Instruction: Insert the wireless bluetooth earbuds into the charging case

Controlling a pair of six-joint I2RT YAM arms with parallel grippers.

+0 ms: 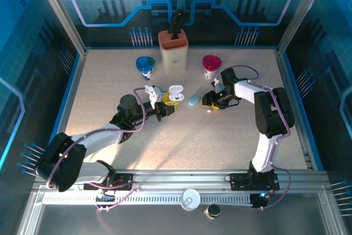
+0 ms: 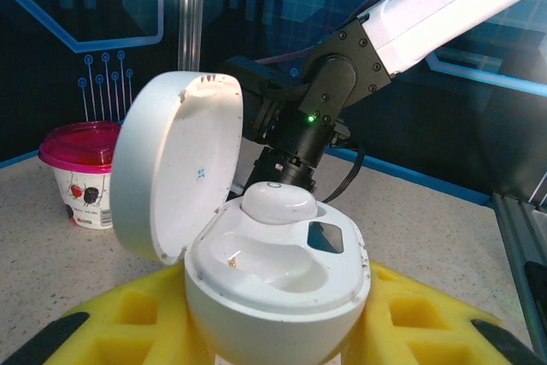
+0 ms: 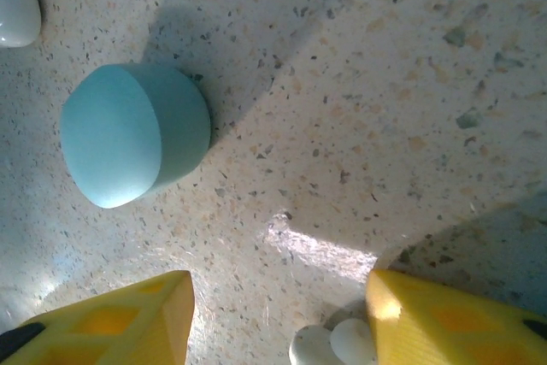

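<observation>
The left tool [image 1: 164, 109] is clamped on the open charging case [image 2: 273, 292], which has one seated earbud [image 2: 278, 203] and a second socket empty. The right tool [image 3: 278, 322], fingers apart, straddles the loose earbud [image 3: 329, 344] on the desk [image 3: 402, 83]. This looks like the pickup step; next it needs a square, gentle close.

Glossy plastic charging case [image 2: 273, 301], speckled matt tabletop [image 3: 385, 83]

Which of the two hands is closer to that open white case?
Left. The left hand holds the open white case itself; the right hand sits apart, on the far side of the blue case.
</observation>
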